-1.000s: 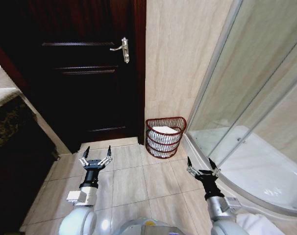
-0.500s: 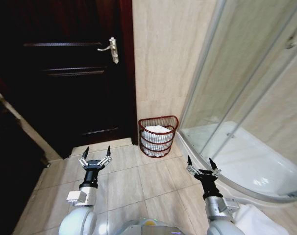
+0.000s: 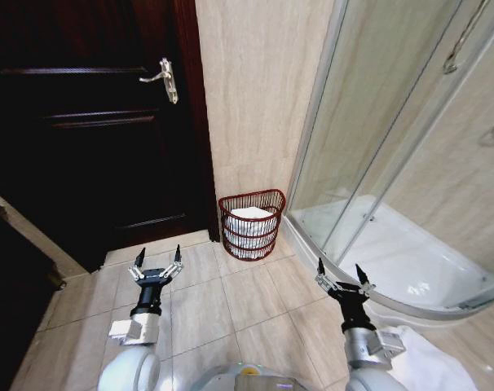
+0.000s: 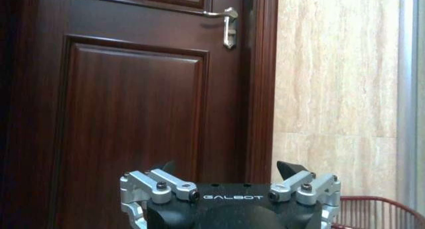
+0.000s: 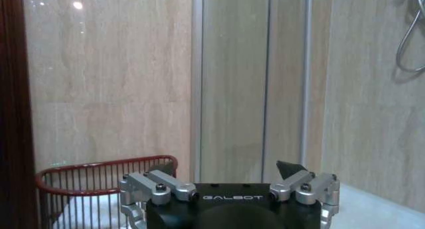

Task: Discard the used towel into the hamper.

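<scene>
Left gripper [image 3: 156, 259] and right gripper [image 3: 343, 278] hover low over the floor [image 3: 231, 301], fingers spread, holding nothing. Farther off, the hamper [image 3: 251, 224] stands against the wall between door [image 3: 92, 122] and shower [image 3: 394, 163], white cloth [image 3: 249, 216] inside.

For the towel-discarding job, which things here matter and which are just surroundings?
Job:
white cloth on the floor by the robot's right side
hamper, holding something white
left gripper, open, empty
right gripper, open, empty

Surroundings:
door
shower enclosure
</scene>
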`<state>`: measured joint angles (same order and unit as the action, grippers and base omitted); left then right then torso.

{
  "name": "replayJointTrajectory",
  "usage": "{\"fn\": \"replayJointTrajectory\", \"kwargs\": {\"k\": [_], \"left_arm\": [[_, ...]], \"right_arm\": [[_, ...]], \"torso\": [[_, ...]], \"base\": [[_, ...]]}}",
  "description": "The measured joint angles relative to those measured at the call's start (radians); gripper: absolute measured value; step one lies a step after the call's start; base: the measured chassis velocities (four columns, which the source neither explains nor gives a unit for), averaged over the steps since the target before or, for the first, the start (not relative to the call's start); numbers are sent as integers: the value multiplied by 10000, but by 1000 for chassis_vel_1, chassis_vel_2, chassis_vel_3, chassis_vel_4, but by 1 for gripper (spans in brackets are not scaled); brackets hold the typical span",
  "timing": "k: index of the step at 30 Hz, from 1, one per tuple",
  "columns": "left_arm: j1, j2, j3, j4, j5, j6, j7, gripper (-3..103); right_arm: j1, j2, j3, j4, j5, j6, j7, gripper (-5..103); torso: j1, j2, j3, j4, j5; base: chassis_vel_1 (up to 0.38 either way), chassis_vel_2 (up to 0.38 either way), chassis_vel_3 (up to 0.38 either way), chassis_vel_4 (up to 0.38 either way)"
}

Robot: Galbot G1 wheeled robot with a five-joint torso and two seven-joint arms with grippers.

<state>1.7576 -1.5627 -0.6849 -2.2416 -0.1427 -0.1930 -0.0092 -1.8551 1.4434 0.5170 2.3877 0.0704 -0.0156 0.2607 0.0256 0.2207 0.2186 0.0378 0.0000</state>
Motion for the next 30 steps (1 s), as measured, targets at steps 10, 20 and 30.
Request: {"fn": "replayJointTrajectory", "kwargs": {"k": [10, 20, 30], "left_arm": [[222, 0, -153, -190, 210, -511, -453, 100], [244, 94, -112, -179, 341, -722, -773, 100], [117, 185, -336, 114, -110, -628, -744, 100]], "right_arm": [[49, 75, 124, -636, -424, 1221, 117, 100], [-8, 161, 95, -1016, -597, 1802, 210, 100], [242, 261, -93, -1237, -853, 1375, 416, 100]], "torso": [[-118, -375, -259, 0, 2], [-224, -769, -548, -2, -2], [-249, -1068, -796, -1, -1]], "base": [[0, 0, 0, 0], [0, 0, 0, 0], [-69, -69, -75, -69]]}}
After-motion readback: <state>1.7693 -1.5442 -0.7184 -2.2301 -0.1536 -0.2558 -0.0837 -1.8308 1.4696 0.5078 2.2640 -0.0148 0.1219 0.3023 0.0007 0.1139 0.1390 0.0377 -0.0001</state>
